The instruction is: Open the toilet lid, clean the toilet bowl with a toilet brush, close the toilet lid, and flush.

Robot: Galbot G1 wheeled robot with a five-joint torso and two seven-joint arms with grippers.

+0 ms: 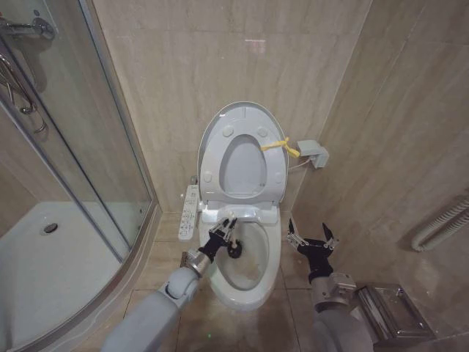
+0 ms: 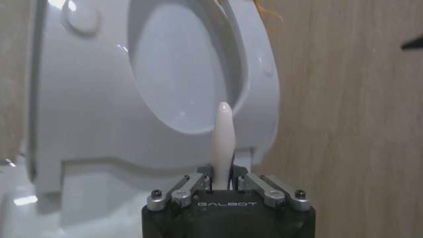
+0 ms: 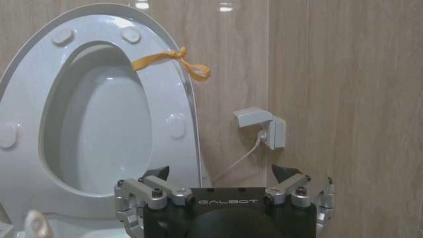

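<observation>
Toilet bowl sits against a beige tiled wall, on a tiled floor of the same tone. Toilet lid is raised upright behind the bowl, leaning on the wall, with the seat ring folded up against it. A yellow strap is tied at the lid's edge on the side nearer the wall socket.

Left claw is over the bowl's rear rim, closed narrow on the white handle of the toilet brush; the dark bristle head is down inside the bowl, near its left wall. In the left wrist view the handle tip stands up between the clamped fingers.

Right claw hangs just to the right of the bowl, above the floor, jaws spread wide, holding nothing.

Around the bowl: a control panel runs along its left side. A white socket box with a cable is on the wall to the right of the lid. A glass shower enclosure with a white tray stands well to the left of the bowl. A metal fitting is mounted low on the wall to the right of the bowl, beyond the right arm.
</observation>
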